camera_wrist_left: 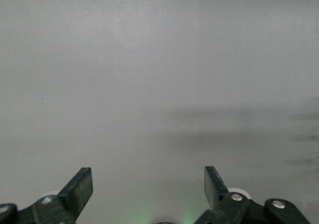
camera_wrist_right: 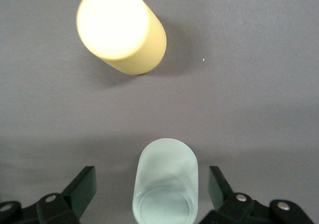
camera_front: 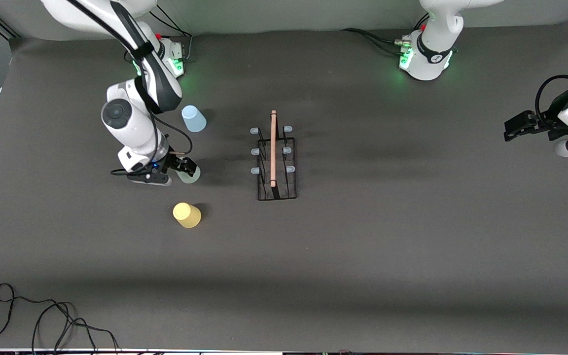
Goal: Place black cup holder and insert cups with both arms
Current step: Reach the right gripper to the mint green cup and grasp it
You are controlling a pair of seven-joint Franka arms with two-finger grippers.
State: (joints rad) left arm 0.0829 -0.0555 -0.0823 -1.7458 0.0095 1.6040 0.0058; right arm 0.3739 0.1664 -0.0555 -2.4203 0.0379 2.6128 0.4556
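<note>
Dark mat | your right gripper [camera_wrist_right: 149,191] jaws apart astride green cup [camera_wrist_right: 164,184]: off-centre closing tips it | left gripper [camera_wrist_left: 148,184] waits, jaws apart

Cups [camera_front: 187,215] toward right arm's end, beside rack [camera_front: 275,162].

Lit evenly from above, dim at the edges of the dark table [camera_front: 363,246]. Soft shadows thrown from the black cup holder [camera_front: 276,162] and the blue cup [camera_front: 193,119] toward the left arm's end of the table. Green glow spilling around both arm bases. Glare blowing out the flat end of the yellow cup [camera_wrist_right: 121,29] in the right wrist view; pale green cup [camera_wrist_right: 166,181] crisp there. Hazy, featureless grey in the left wrist view, faint dark streaks only.
</note>
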